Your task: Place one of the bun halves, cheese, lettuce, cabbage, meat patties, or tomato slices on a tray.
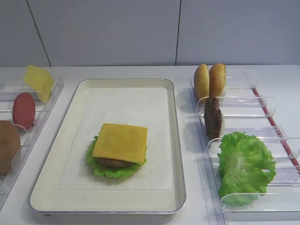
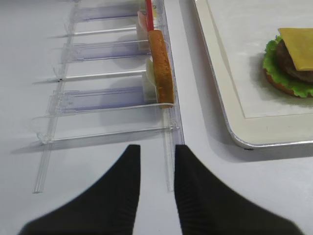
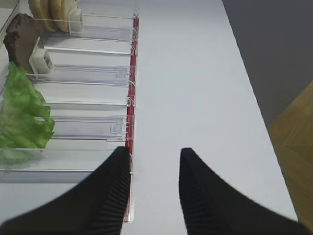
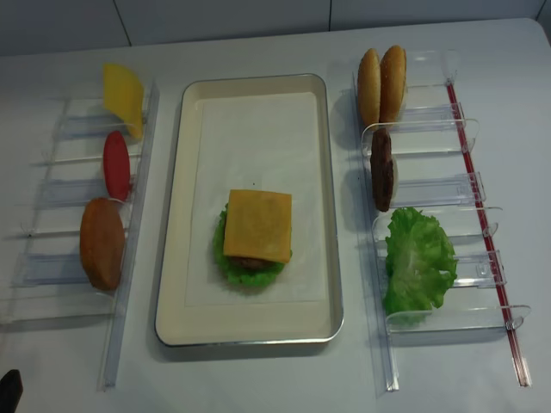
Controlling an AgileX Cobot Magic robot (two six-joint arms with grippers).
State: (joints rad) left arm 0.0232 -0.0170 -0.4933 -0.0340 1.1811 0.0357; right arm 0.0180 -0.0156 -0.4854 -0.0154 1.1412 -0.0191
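White tabletop; left gripper (image 2: 155,161) and right gripper (image 3: 155,166) hover parted, empty, near their racks. Cheese (image 1: 120,142) caps the stack on the tray (image 1: 176,140), between them.

The cheese (image 1: 120,142) hides most of the patty (image 1: 114,162) and the lettuce (image 1: 111,169) beneath it, the bun (image 1: 8,146) on the left is cut by the high view's edge, and both tools' upper parts lie out of frame.
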